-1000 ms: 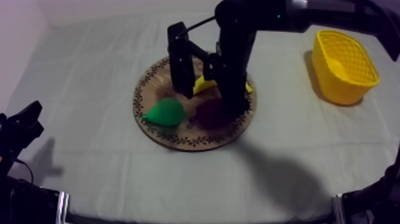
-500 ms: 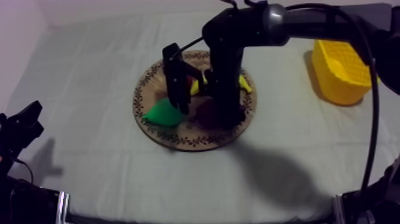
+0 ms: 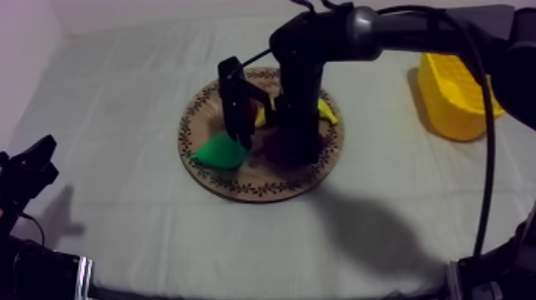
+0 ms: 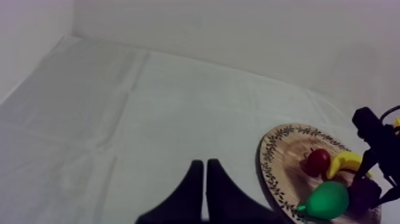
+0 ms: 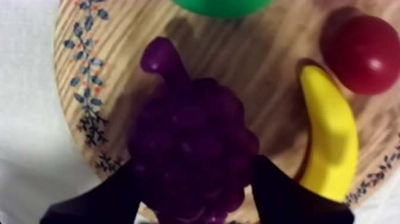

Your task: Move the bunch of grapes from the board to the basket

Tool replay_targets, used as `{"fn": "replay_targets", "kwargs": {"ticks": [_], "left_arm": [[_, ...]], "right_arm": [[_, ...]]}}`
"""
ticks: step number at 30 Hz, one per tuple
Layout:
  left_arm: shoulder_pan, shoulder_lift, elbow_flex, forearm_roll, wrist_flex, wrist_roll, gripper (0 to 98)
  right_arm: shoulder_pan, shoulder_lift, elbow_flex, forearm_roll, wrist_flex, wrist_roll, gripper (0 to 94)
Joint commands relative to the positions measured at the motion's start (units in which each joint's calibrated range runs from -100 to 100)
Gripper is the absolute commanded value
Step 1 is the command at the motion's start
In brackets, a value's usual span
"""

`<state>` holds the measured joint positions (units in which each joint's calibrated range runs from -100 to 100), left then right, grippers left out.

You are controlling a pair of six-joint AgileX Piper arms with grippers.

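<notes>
**Top view.** The right arm is seen coming in from the upper right and standing over the board (image 3: 239, 190). The right pincer (image 3: 281, 148) is down at the bunch of grapes (image 3: 267, 151). The bunch lies on the board between the pear (image 3: 221, 151) and the banana (image 3: 327, 112). The basket (image 3: 459, 104) is well apart, at the right side of the table (image 3: 120, 96). The left pincer (image 3: 32, 163) is parked low at the left.

**Left wrist view.** The left pincer's fingers (image 4: 193, 184) lie together as a narrow wedge, with nothing held. A small red fruit (image 4: 317, 161) is noted on the board beside the banana.

**Right wrist view.** The right pincer is closing round the bunch, one finger beside each flank, and the bunch rests on the wood. How firmly it will be pressed cannot be judged. The banana lies just beside the finger on that side.

**Risks, judged.**
- The bunch is knobbly and rounded, so contact will likely be made on a few bumps only. A slip or a twist could follow when it is lifted.
- The banana could be nudged or dragged if the lift is not straight up.
- The carry to the basket is long, so a loose hold may fail over the cloth.
- The basket wall could be clipped if the bunch is carried too low.
</notes>
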<state>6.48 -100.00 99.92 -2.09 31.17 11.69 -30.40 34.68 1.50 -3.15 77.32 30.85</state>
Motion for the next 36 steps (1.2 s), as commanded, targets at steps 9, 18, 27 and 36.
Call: {"fn": "replay_targets", "kwargs": {"ticks": [9, 18, 27, 36], "left_arm": [[0.00, 0.00, -0.03, -0.03, -0.05, 0.00, 0.1], [0.00, 0.00, -0.03, -0.03, -0.05, 0.00, 0.1], [0.00, 0.00, -0.03, -0.03, -0.05, 0.00, 0.1], [0.00, 0.00, -0.03, -0.03, -0.05, 0.00, 0.1]], "right_arm": [[1.78, -8.25, 1.79, -0.61, -0.42, 0.24, 43.6], [6.35, -20.16, 3.10, 0.22, -3.00, -0.86, 44.3], [14.76, -30.35, 3.59, 0.28, -7.45, -3.42, 44.2], [23.88, -36.61, 7.18, -0.01, -16.23, -7.84, 43.5]]}}
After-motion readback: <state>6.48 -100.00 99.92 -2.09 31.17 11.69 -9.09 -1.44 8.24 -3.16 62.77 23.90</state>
